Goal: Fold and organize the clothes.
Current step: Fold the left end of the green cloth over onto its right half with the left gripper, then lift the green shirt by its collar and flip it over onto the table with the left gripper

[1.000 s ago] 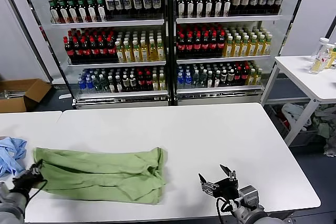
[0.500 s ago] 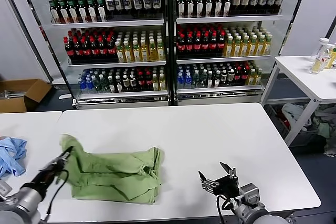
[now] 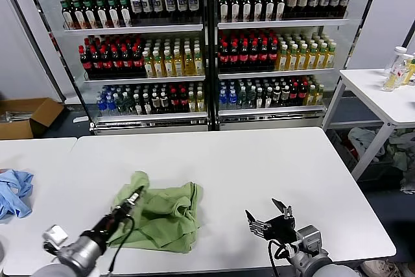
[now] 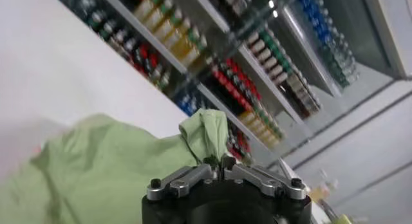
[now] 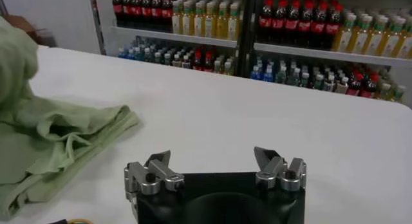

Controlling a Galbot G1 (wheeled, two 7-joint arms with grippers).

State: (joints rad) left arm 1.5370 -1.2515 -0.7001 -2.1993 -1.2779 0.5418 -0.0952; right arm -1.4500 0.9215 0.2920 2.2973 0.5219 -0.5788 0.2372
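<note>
Green shirt (image 3: pixel 162 215), seemingly pinched by left pincer (image 3: pixel 135 194), lies on white table (image 3: pixel 259 167); right pincer (image 3: pixel 269 218) gapes.

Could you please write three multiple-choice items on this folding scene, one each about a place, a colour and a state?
1. Where does the blue cloth lie?
A. at the table's left edge
B. under the green shirt
C. in the right pincer

2. What colour is the shirt being folded?
A. red
B. light green
C. white

3. How is the right pincer?
A. shut on the shirt
B. open, holding nothing
C. out of view

Answers: 1 A, it lies far left, apart from the shirt. 2 B, pale green fabric. 3 B, its fingers stand apart over bare table, while the left pincer grips the shirt.
</note>
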